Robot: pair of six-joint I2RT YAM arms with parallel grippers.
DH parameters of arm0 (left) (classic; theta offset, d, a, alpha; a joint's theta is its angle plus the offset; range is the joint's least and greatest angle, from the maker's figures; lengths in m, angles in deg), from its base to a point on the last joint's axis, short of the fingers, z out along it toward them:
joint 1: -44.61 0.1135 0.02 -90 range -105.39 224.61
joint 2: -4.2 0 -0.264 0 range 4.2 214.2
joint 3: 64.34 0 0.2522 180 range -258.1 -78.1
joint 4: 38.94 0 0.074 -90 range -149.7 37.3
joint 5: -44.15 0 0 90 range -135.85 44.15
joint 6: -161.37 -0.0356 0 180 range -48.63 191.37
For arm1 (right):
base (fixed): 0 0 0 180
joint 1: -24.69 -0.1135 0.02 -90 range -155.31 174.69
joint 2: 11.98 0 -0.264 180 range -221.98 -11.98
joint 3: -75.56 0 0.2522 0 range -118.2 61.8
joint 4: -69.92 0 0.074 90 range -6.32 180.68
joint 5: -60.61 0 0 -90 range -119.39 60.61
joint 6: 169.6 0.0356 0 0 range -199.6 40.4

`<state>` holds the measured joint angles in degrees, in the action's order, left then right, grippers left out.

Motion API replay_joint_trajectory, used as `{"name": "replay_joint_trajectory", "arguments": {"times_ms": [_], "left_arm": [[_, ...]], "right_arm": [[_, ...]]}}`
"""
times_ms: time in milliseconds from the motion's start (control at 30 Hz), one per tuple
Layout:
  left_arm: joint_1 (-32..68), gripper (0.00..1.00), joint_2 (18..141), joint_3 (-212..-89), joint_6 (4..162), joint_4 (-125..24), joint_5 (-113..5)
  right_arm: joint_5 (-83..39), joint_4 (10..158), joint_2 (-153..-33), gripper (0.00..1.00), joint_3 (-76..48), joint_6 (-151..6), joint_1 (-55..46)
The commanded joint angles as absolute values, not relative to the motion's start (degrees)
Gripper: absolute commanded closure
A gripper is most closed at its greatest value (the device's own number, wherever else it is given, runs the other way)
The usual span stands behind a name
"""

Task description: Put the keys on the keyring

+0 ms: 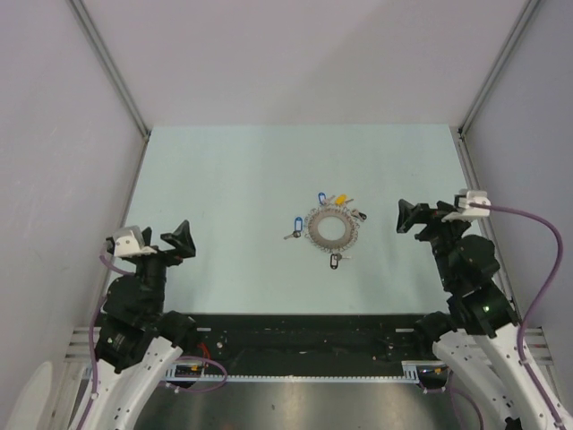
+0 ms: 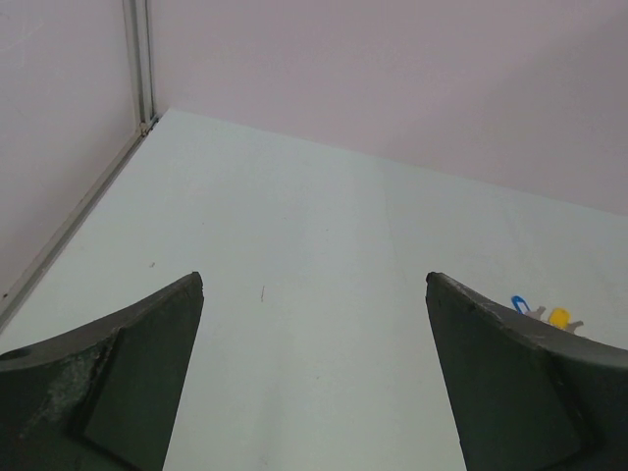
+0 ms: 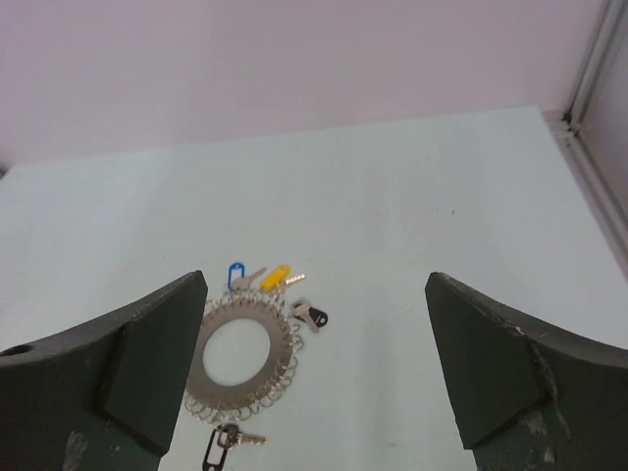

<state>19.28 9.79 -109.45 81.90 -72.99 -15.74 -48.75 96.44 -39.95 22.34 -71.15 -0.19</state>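
The grey keyring (image 1: 312,231) lies flat at the middle of the pale table, fringed with small wire loops. Tiny keys lie round it: two blue keys (image 1: 321,199), a yellow key (image 1: 339,199), a black key (image 1: 361,215) and a black-tagged key (image 1: 336,261). My left gripper (image 1: 182,242) is open and empty, far left of the ring. My right gripper (image 1: 405,217) is open and empty, to the right of it. The right wrist view shows the keyring (image 3: 281,345), one blue key (image 3: 235,275), the yellow key (image 3: 276,277) and the black key (image 3: 314,316) between my fingers. The left wrist view shows one blue key (image 2: 520,302) and the yellow key (image 2: 558,317).
Pale walls with metal corner rails (image 1: 112,67) close the table (image 1: 224,170) on three sides. A dark rail (image 1: 304,331) runs along the near edge between the arm bases.
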Motion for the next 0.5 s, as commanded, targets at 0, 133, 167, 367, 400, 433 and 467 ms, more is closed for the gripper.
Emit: {"name": "replay_joint_trajectory", "arguments": {"times_ms": [0,133,167,367,400,433,467], "left_arm": [[19.56,0.0,7.55,-108.86,82.01,-71.69,-16.14],[19.56,0.0,6.23,-108.42,81.83,-70.81,-16.32],[19.56,0.0,6.31,-108.51,81.66,-70.63,-16.23],[19.56,0.0,7.19,-108.42,82.53,-69.4,-15.97],[19.56,0.0,7.19,-108.42,82.71,-68.88,-16.23],[19.56,0.0,7.02,-108.34,82.8,-68.44,-16.58],[19.56,0.0,6.75,-108.25,83.5,-68.0,-16.15]], "right_arm": [[-54.79,99.24,-32.74,0.0,21.72,-75.29,-0.01],[-55.58,100.99,-29.57,0.0,21.72,-75.82,-0.01],[-55.67,101.69,-29.47,0.0,22.07,-76.0,-0.09],[-55.49,101.88,-29.21,0.01,22.25,-75.12,-0.09],[-55.5,101.79,-29.21,0.0,22.25,-75.21,-0.01],[-55.32,101.7,-29.12,0.0,22.25,-75.12,-0.01],[-55.23,101.53,-29.03,0.0,22.34,-75.21,-0.09]]}}
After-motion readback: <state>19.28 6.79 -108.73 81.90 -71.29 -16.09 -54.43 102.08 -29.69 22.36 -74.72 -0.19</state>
